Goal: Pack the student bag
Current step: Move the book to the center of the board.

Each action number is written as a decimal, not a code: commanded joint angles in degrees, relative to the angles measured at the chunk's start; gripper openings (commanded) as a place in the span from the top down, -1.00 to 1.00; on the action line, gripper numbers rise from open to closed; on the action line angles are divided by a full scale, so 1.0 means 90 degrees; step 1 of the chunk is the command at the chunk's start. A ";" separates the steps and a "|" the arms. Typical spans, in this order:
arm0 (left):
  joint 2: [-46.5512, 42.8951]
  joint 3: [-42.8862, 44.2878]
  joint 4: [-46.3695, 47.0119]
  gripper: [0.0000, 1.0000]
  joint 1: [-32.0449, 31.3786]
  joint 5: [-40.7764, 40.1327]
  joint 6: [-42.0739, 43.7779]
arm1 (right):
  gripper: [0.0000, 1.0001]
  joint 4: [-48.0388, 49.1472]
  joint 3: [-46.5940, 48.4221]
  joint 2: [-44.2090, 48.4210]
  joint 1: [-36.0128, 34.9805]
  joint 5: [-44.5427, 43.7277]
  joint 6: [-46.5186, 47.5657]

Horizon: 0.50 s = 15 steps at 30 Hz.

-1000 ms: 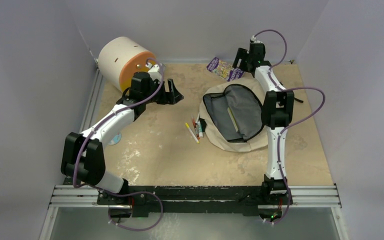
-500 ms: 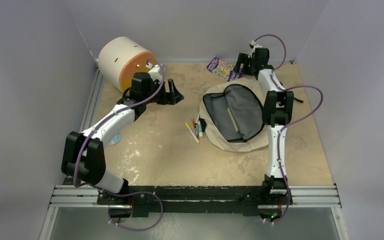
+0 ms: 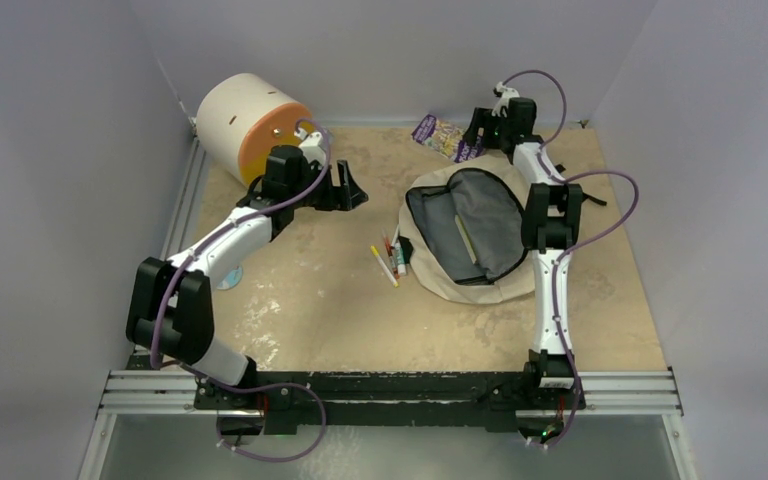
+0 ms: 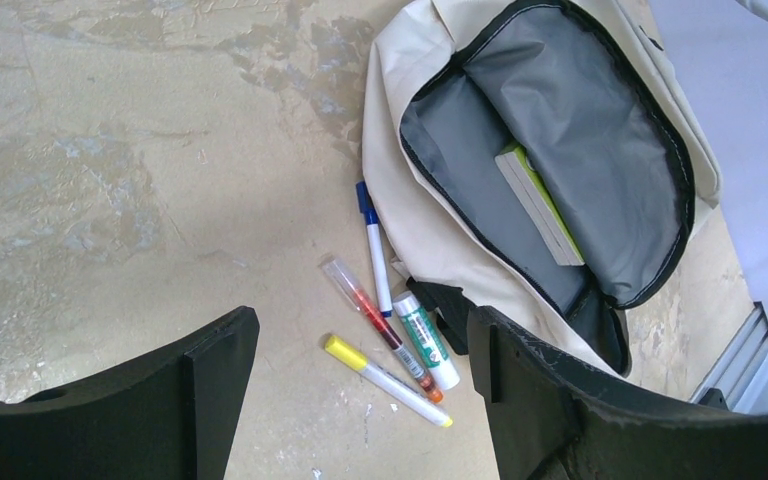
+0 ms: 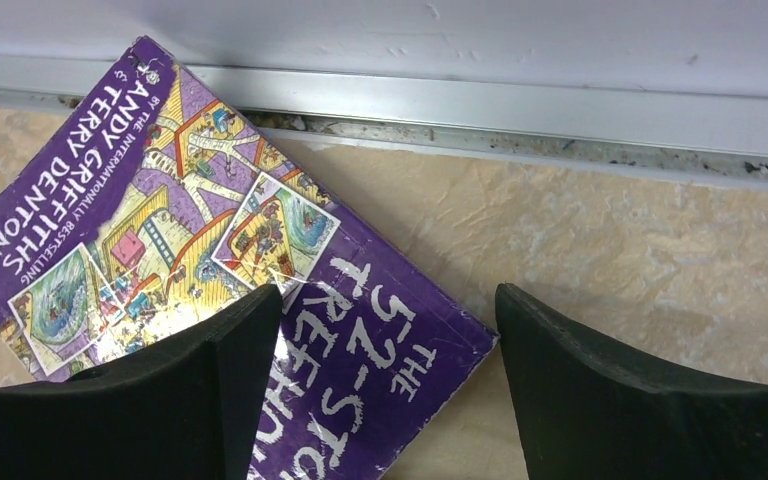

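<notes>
Overhead first: the student bag (image 3: 438,282) lies unzipped right of table centre, cream fabric with dark lining, its long axis running near to far. The right gripper (image 3: 472,128), jaws released and empty, hovers over a purple paperback (image 3: 443,138) just beyond the bag's far end, so this arm is the nearer. The left gripper (image 3: 352,188), also spread and empty, hangs beside the cream-and-orange drum, well apart from the bag.

Left wrist: slim loose markers (image 4: 375,320) lie just beside the bag's flank, and a flat notebook (image 4: 540,205) rests inside.

Right wrist: the glossy book lies diagonally to the jaw line, one corner between the fingers (image 5: 210,400).
</notes>
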<state>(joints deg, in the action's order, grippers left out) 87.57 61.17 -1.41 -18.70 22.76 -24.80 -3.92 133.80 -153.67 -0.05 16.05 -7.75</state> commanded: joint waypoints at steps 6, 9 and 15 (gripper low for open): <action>0.0103 0.0113 0.0264 -0.51 0.0142 0.0146 0.0128 | -0.42 0.0205 0.0246 -0.0176 -0.0416 0.1057 0.1004; 0.0123 0.0118 0.0264 -0.51 0.0171 0.0154 0.0129 | -0.40 0.0006 0.0102 -0.0104 -0.0721 0.0832 0.1589; 0.0123 0.0132 0.0264 -0.51 0.0212 0.0190 0.0119 | -0.41 -0.0377 -0.0143 0.0136 -0.1296 0.0509 0.2615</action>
<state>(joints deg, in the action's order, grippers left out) 88.73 61.17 -1.39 -17.50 23.16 -24.45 -1.06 133.82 -154.36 -6.13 21.74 5.54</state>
